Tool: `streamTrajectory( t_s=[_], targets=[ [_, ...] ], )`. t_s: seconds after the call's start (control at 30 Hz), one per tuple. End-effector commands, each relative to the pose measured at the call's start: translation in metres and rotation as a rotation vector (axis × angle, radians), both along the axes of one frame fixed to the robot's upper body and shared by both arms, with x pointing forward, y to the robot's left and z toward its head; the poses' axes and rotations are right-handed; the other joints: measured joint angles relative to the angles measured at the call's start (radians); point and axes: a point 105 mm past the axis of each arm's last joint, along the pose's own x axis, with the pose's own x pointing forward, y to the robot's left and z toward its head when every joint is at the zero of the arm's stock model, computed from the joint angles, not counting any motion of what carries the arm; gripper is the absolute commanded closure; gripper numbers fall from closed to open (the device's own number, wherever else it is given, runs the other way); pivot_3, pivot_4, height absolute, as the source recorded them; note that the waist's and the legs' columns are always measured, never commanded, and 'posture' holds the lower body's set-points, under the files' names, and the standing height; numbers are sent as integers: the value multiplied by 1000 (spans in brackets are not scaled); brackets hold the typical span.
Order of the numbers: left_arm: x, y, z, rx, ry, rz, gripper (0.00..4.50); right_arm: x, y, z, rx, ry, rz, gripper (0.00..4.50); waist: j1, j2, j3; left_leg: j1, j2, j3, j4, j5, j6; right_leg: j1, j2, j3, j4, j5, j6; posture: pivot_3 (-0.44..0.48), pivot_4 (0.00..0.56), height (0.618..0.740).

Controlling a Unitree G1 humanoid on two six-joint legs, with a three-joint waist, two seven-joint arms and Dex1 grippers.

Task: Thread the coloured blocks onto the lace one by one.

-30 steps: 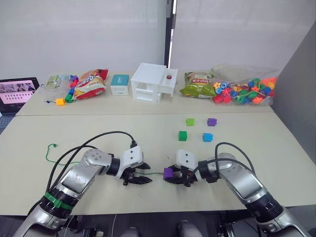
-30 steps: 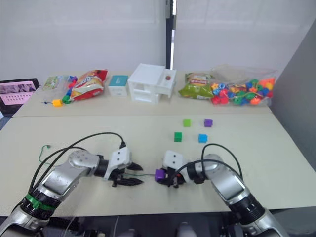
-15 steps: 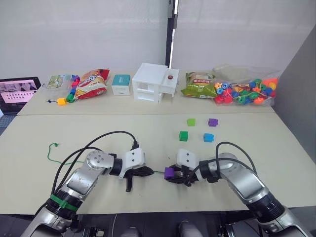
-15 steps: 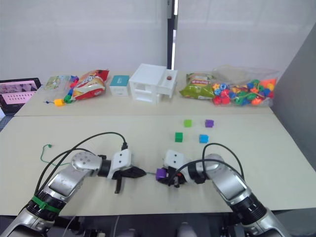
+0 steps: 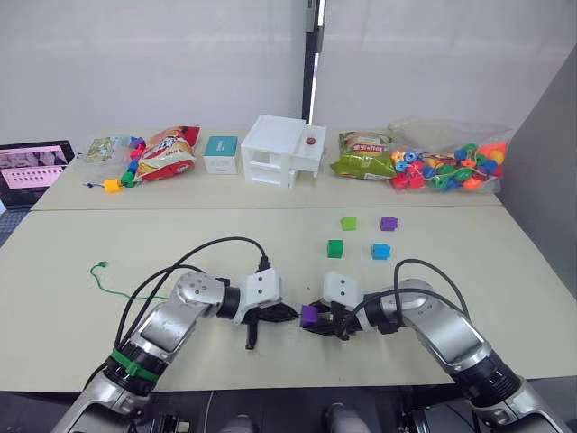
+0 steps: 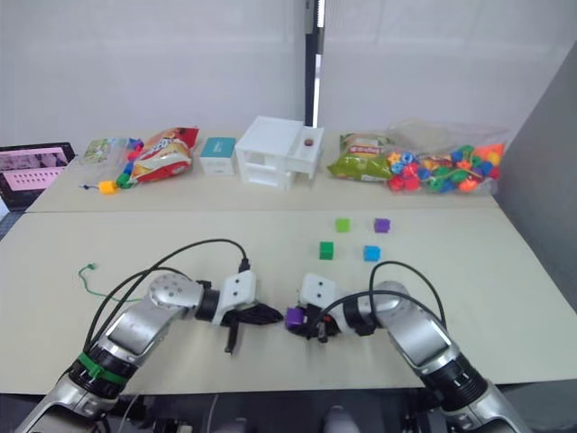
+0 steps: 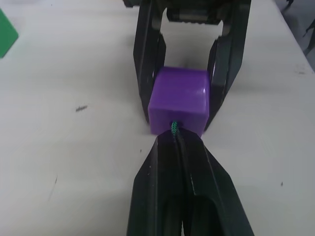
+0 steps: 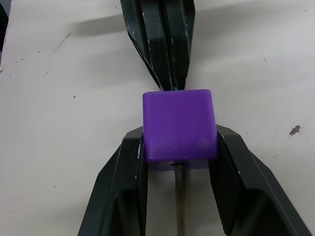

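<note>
**Inspector:** Report both end effectors.

**Operator:** I see the right end effector low over the near part of the table, clamped on a purple cube. In the right wrist view its two fingers press on opposite sides of the cube. The left end effector sits just beside that cube, fingers pressed together on the lace. In the left wrist view I see the green braided cord emerge from between the closed fingertips and enter a hole in the cube's near face.

**Inspector:** Is the tip through?

**Operator:** In the right wrist view I see a thin grey rod coming out of the cube's face on the right end effector's side, between its fingers. I take that as the lace's stiff tip.

**Inspector:** The rest of the lace?

**Operator:** It trails across the table toward my left, ending in a small knot near the left edge.

**Inspector:** Remaining blocks?

**Operator:** Four lie loose on the table, beyond the right arm: a light green cube and a second purple cube in the far pair, a dark green cube and a blue cube nearer. All four stand apart from one another.

**Inspector:** Other items?

**Operator:** Along the far edge: a small white drawer unit, a bag of round beads, snack packets, and a yellow cube.
</note>
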Motion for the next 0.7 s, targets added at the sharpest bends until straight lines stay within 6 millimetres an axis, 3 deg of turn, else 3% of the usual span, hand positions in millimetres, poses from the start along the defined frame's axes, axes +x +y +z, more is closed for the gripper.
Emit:
streamTrajectory(
  t_s=[0.03,0.2,0.37,0.43,0.63,0.7],
  targets=[
    [-1,-11,7,-14,-32,-24,4500,-2,6,6,18,-21,20,3322,0,0,0,0,0,0,0,0,0,0,0,0,0,0,0,0,150,740],
    [-4,-10,7,-7,7,-20,4500,-2,7,5,15,-20,20,3322,0,0,0,0,0,0,0,0,0,0,0,0,0,0,0,0,150,740],
    [-7,-2,11,-5,52,-21,3042,-3,7,4,19,-10,14,3322,-3,0,0,0,0,0,0,0,0,0,0,0,0,0,0,0,150,740],
    [-9,1,14,-2,55,-28,2342,-3,7,6,30,-8,13,2239,-3,0,0,0,0,0,0,0,0,0,0,0,0,0,0,0,150,740],
    [-9,2,18,32,25,-40,274,-9,1,17,40,-11,27,110,-2,0,0,0,0,0,0,0,0,0,0,0,0,0,0,0,150,740],
    [-6,-7,15,34,14,-39,83,-8,-9,20,19,-33,5,4,4,0,0,-1,0,0,0,0,0,0,0,0,0,0,0,0,150,740]
  ],
)
